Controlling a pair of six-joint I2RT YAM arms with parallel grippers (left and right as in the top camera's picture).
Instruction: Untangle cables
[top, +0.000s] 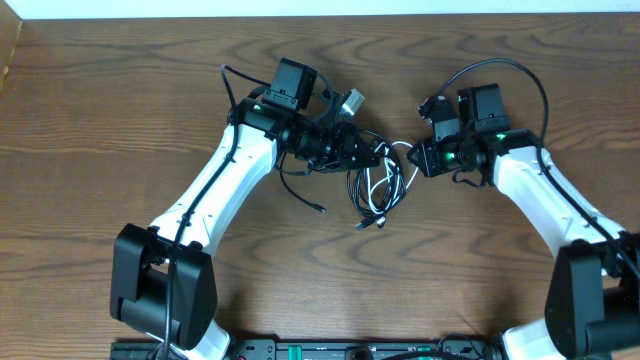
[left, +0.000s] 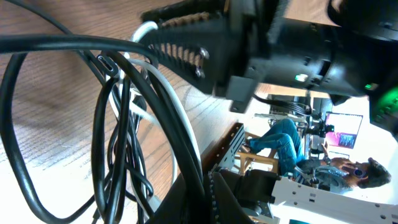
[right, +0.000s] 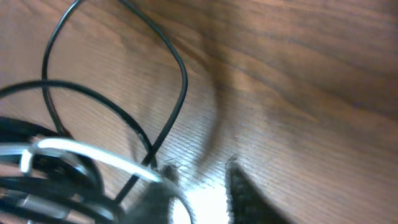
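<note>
Though tangled — cables (top: 372, 196) in left gripper (top: 385, 154)

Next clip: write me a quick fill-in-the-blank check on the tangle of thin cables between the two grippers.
1. The tangle of thin black cables sits over a brown ___ table.
2. One thin cable in the tangle is not black but ___.
3. A small light on the right arm glows ___.

Missing words: wooden; white; green.
</note>
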